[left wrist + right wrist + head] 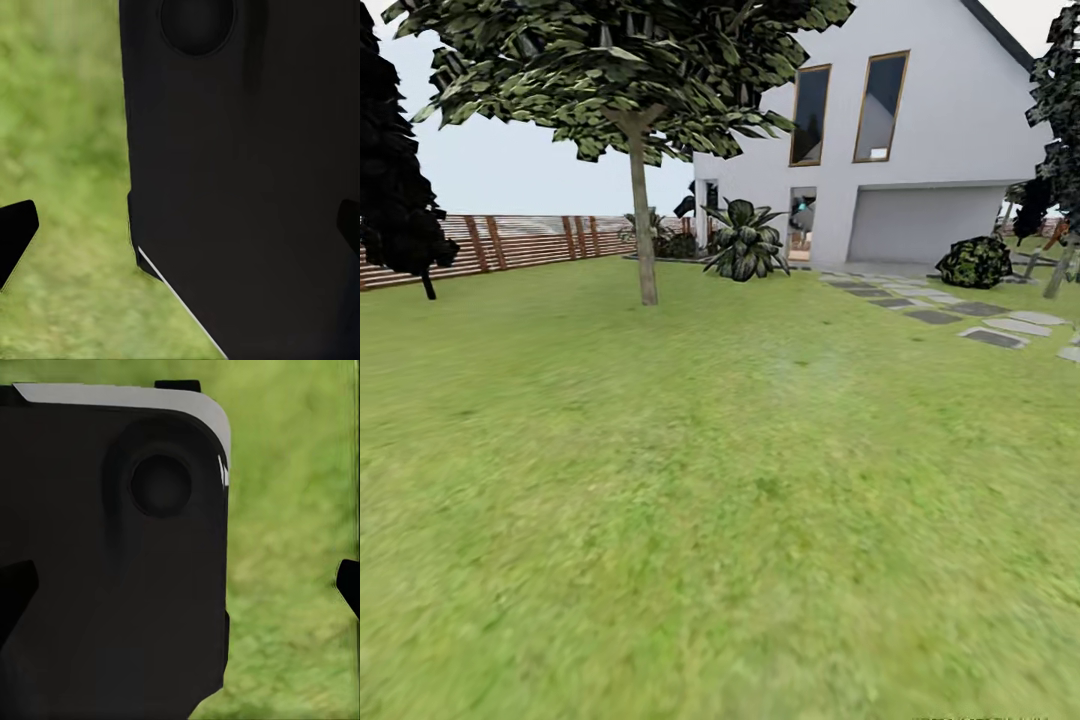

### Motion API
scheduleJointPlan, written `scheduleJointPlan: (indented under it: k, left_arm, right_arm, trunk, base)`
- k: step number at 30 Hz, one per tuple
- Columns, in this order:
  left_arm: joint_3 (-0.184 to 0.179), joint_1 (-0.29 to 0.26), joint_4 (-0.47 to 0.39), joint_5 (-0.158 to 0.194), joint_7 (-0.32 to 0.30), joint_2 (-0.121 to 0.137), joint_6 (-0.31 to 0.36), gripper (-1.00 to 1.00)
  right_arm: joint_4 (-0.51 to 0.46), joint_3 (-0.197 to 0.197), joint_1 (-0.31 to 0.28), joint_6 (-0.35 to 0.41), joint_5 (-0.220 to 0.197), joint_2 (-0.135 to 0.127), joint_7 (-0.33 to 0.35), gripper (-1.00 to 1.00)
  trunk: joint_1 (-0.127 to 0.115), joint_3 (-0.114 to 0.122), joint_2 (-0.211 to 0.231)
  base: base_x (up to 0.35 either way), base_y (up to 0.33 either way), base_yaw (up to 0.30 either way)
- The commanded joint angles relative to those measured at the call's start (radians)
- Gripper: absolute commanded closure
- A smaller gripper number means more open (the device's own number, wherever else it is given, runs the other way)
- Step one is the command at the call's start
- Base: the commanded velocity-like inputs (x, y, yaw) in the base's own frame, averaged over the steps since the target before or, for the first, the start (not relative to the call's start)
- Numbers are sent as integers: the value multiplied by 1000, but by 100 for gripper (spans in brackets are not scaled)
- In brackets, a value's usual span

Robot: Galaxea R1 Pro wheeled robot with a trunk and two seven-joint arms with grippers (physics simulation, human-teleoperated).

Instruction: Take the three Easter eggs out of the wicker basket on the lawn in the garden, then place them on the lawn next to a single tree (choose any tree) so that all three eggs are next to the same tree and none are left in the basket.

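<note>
Lawn [740,500] stretched ahead | tree [643,215] stood by fence [520,240] | left tool [180,229], right tool [180,585]: both spread apart, empty

Lawn [720,480] — mottled green grass; tree [644,230] rooted in it, stepping stones [960,315] at right.

Open lawn [720,520] stretches ahead of me, unobstructed up to the tree [643,230] trunk. Beyond stand the fence [520,240], a spiky plant [745,243] and the house [920,130]; stepping stones [960,315] line the right. A dark robot body panel [247,187] sits beside each claw.
</note>
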Motion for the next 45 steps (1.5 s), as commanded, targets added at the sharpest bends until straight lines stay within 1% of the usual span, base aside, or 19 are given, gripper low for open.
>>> scheduleJointPlan:
  k: [1,36,45]
  left_arm:
    - [0,0,-1,0,1,0,0,-100]
    - [0,0,-2,0,0,0,1,-100]
    - [0,0,-3,0,0,0,3,-100]
  right_arm:
    - [0,-1,-1,-1,-1,0,0,-100]
    - [0,-2,-1,-1,-1,0,0,-100]
    - [1,1,-1,1,0,0,0,-100]
  trunk:
    - [0,-1,0]
    - [0,-15,0]
    - [0,-15,0]
  base:
    - [224,-266,-300]
    - [226,-264,-299]
    - [307,-126,-53]
